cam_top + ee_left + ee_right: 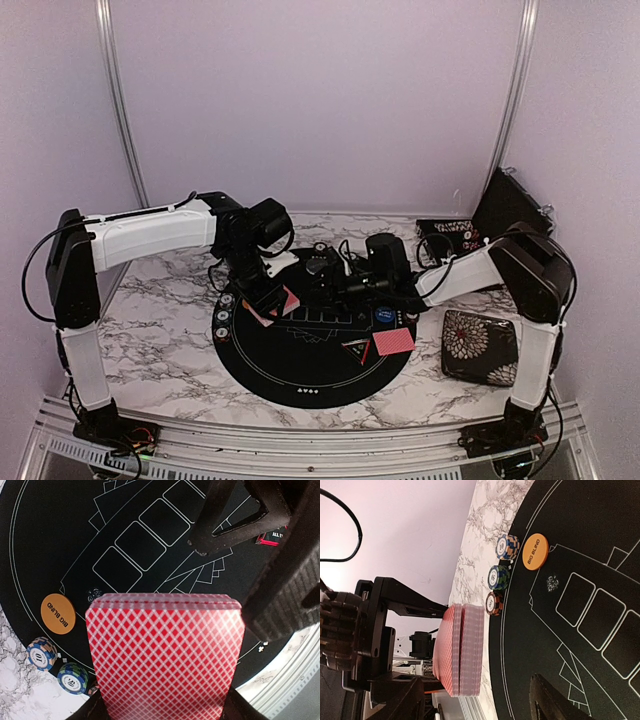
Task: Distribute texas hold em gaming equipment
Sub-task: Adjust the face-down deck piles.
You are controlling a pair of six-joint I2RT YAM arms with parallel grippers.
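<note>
My left gripper (268,300) is shut on a deck of pink-red-backed cards (165,655) and holds it above the left part of the black mat (300,375). My right gripper (312,288) is open, with its fingers (235,515) just beyond the deck's far end. The deck (462,650) shows a thin split near its top. An orange "BIG BLIND" button (57,613) and three striped chip stacks (498,576) lie at the mat's left edge. A few red-backed cards (393,341), a black triangle marker (356,349) and a blue button (383,315) lie on the right of the mat.
A black floral-patterned case (480,345) lies on the marble table (160,320) right of the mat. An open black box (445,235) stands at the back right. A metal rail (300,440) runs along the near edge, and walls close in the sides.
</note>
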